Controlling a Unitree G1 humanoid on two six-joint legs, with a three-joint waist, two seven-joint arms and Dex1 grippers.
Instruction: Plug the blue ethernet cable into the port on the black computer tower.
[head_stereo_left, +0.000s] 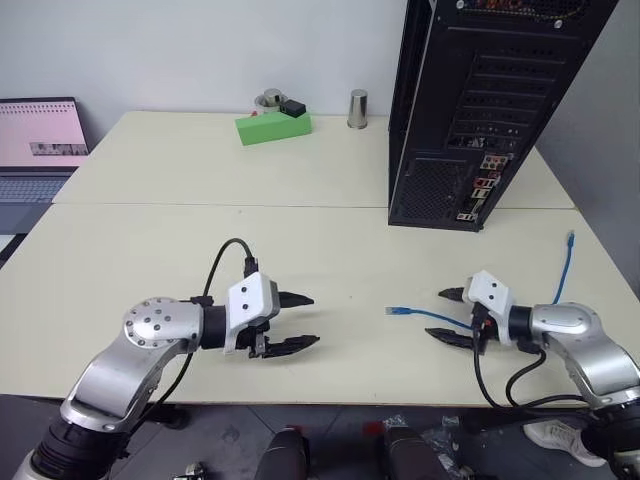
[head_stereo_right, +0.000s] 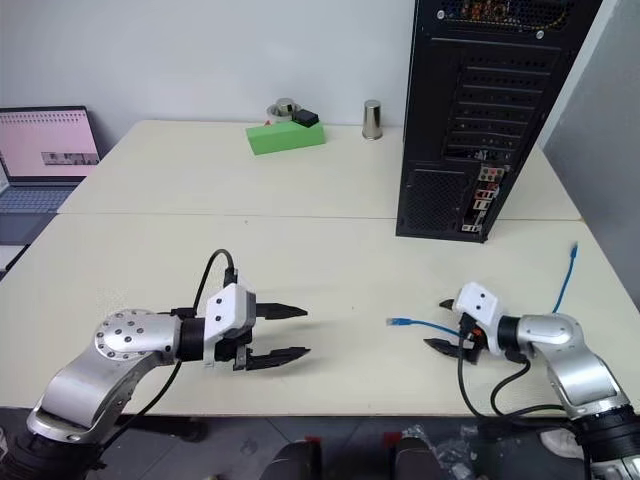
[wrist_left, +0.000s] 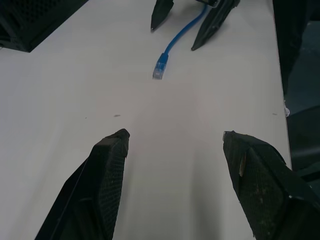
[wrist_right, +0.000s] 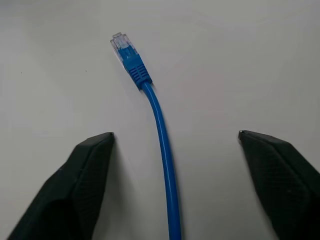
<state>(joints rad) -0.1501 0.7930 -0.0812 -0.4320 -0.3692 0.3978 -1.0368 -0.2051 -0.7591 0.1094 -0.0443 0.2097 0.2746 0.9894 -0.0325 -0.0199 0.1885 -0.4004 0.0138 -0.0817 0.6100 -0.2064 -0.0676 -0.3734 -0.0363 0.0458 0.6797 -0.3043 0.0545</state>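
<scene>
Two grippers low over pale table (head_stereo_left: 330, 190), fingers spread on both, gripping nothing. Right gripper (head_stereo_left: 446, 316) straddling blue cable (head_stereo_left: 432, 316), cord lying between its fingers (wrist_right: 85, 180), untouched; near plug (wrist_right: 125, 50) flat on table, far plug (head_stereo_left: 570, 239) beyond, middle stretch hidden behind right arm. Left gripper (head_stereo_left: 297, 321) well apart, facing near plug. Black tower (head_stereo_left: 480, 110) upright behind, top cut off, rear ports too small to tell apart.

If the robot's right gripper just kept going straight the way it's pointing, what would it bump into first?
Probably the table top; the blue ethernet cable lies on it between the open right gripper's fingers, its plug just ahead.
</scene>
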